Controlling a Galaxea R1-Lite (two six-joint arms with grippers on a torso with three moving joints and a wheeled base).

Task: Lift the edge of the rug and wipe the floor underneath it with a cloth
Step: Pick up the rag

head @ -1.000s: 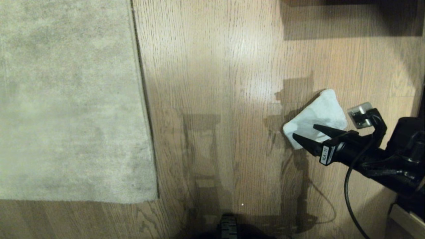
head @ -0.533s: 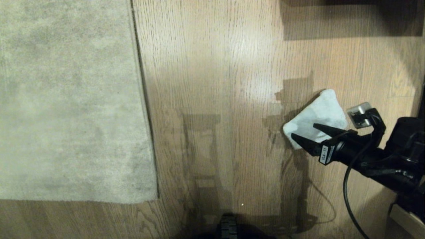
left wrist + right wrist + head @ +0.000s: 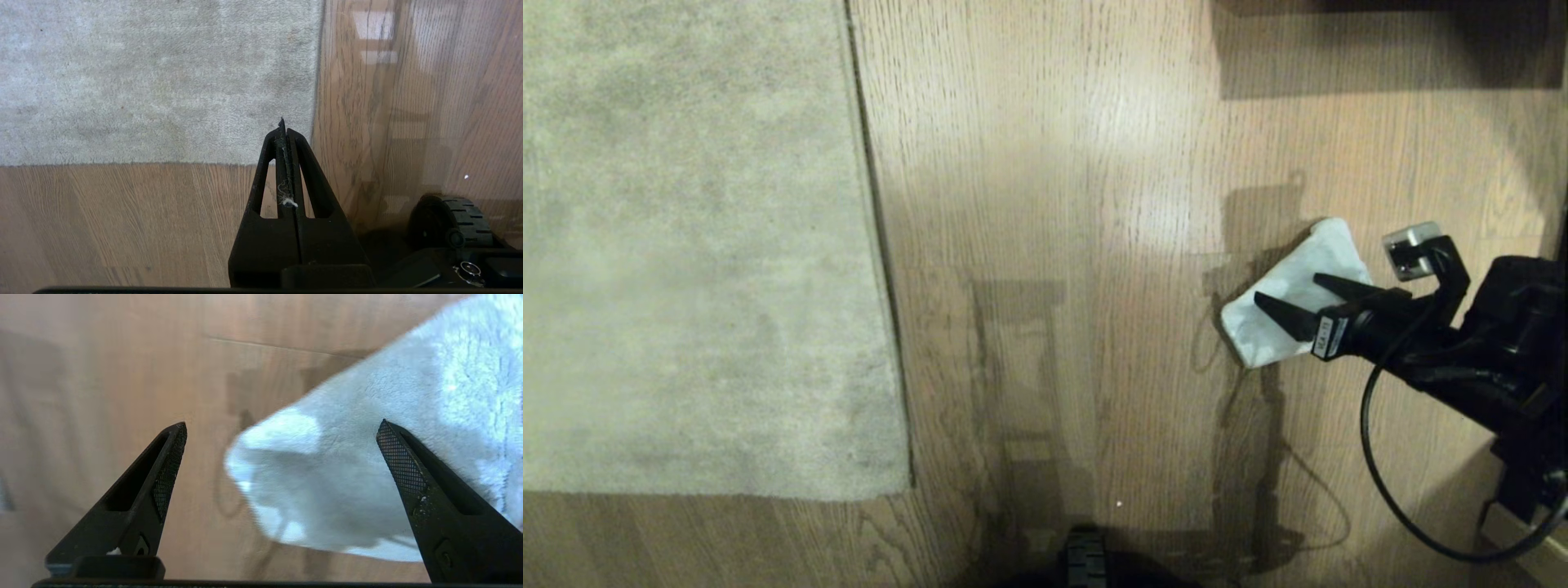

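1. Right wrist view shows the right gripper (image 3: pixel 280 433) with its jaws spread wide, nothing between them; one finger (image 3: pixel 163 486) stands over bare wood, the other over the cloth.
2. The cloth (image 3: pixel 359 473), pale blue-white and fluffy, lies flat on the floor (image 3: pixel 102 375) under and ahead of those open jaws; whether a fingertip touches it cannot be told.
3. From the head view, the right gripper (image 3: pixel 1286 294) reaches in from the right side, its tips over the cloth (image 3: pixel 1286 282), which lies flat on the planks, well apart from the rug.
4. A black cable (image 3: pixel 1372 465) loops down from the right arm over the floor (image 3: pixel 1094 163).
5. The left gripper (image 3: pixel 284 126) shows only in the left wrist view, its jaws pressed together on nothing, a wisp of white fluff caught in the seam; it hangs above the rug's corner.
6. The rug edge (image 3: pixel 878 245) runs straight up the left half of the head view and lies flat on the floor, ending in a corner near the bottom.
7. A black wheel (image 3: pixel 449 220) of the base sits on the wood near the left gripper.
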